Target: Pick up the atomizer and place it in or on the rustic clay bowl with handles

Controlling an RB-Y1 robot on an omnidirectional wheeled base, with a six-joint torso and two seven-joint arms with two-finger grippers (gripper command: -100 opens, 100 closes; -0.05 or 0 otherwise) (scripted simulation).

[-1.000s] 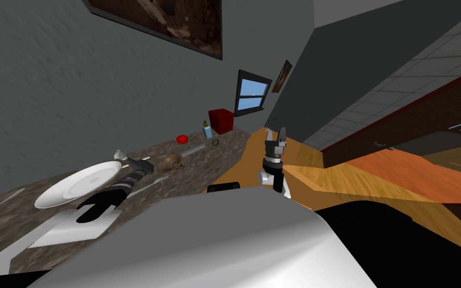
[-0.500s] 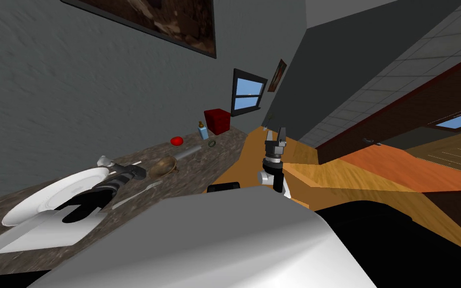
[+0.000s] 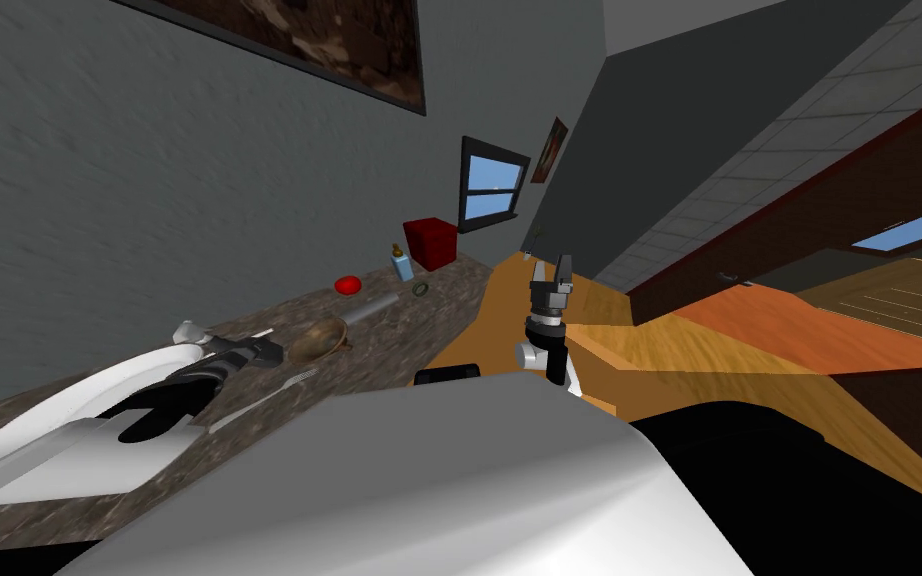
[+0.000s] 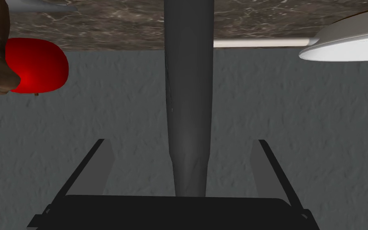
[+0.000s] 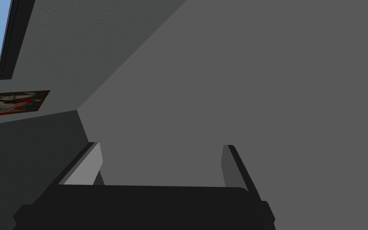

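Atomizer (image 3: 402,264): small blue bottle with a gold top, stood upright at the far end of the counter (image 3: 399,330), just beside a red box (image 3: 432,242); not yet grasped. Clay bowl (image 3: 317,338): brown, nearer, well apart from the bottle. Left pincer (image 4: 181,140): released, held between bowl and white plate (image 3: 59,415). Right pincer (image 5: 161,144): released, kept off the counter. Judged outstanding: reach, grasp, carry and deposit, so the whole task.
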